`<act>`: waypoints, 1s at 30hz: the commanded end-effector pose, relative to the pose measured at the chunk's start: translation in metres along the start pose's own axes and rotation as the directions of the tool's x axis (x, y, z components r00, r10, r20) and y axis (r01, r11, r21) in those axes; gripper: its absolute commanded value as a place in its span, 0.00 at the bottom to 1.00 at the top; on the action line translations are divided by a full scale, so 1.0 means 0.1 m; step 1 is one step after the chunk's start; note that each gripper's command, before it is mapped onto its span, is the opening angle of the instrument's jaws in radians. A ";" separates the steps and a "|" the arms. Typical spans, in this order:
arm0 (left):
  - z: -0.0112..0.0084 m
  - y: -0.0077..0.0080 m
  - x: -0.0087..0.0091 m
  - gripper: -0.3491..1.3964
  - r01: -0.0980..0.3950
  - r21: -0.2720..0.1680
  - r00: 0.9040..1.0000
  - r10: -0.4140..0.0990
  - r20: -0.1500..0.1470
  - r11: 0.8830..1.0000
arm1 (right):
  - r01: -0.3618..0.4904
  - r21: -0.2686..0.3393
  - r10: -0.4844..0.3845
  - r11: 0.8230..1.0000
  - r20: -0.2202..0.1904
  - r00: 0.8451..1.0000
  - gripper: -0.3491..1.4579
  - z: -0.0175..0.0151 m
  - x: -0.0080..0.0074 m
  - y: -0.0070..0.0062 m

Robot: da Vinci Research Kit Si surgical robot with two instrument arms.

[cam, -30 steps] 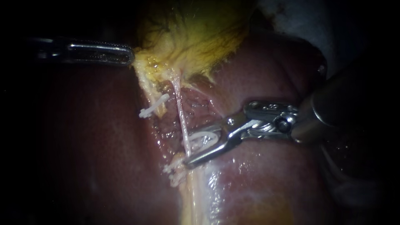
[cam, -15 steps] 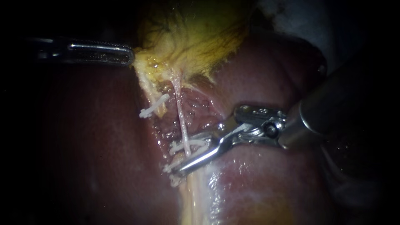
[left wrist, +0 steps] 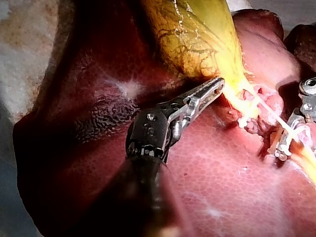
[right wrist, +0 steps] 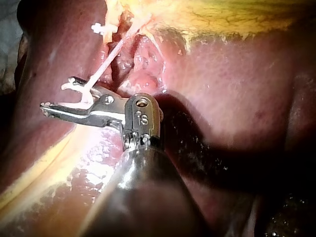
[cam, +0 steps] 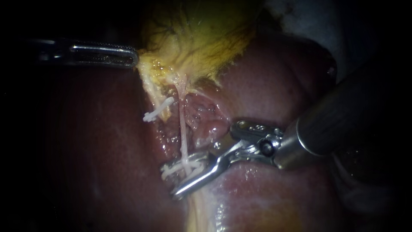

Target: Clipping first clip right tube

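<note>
Liver: dark red bed filling most of the field; everything else lies on it. I judge that my lower jaw should ride just off its surface as I close.
Gallbladder: yellow-green and veined, at the far end of the field; its pale neck tapers toward the tubes.
Right instrument: shaft enters from the right. Its jaws stand moderately apart, gripping the loaded clip between them. They straddle the right tube low down, well away from the gallbladder.
Left instrument: shaft enters from the left. Its jaws lie narrow, closed on the gallbladder's edge at the neck, as far as I can judge, drawing it aside. I would make this pull even, so the tube lies taut and straight.
Right tube: thin pale strand running from the gallbladder's neck down over the liver and through the gap of the loaded clip.
Loaded clip: white, crosswise on the right tube, one leg to each side. To close well I would check that the tube sits deep in the clip. I would also check that both leg tips show beyond the tube and that no liver is caught. Then I would squeeze squarely, without twisting or lifting.
Placed clip: small white bar on the yellowish band beside the right tube, apart from my jaws; I would steer clear of it.
</note>
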 end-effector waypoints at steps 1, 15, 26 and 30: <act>0.000 0.000 0.000 0.00 0.000 0.000 1.000 0.000 0.000 1.000 | 0.000 0.005 0.000 1.000 0.006 1.000 0.48 -0.001 0.000 0.000; -0.001 0.000 0.000 0.00 0.000 0.001 1.000 0.000 0.000 1.000 | 0.027 0.057 -0.029 0.998 0.049 0.998 0.40 -0.002 0.001 0.002; -0.001 0.000 0.000 0.00 0.000 0.000 1.000 0.000 0.000 1.000 | 0.086 0.049 -0.088 0.995 0.041 0.995 0.24 -0.006 0.003 0.008; -0.001 0.000 0.000 0.00 0.000 0.001 1.000 0.000 0.000 1.000 | 0.110 0.040 -0.111 0.993 0.035 0.993 0.15 -0.007 0.004 0.010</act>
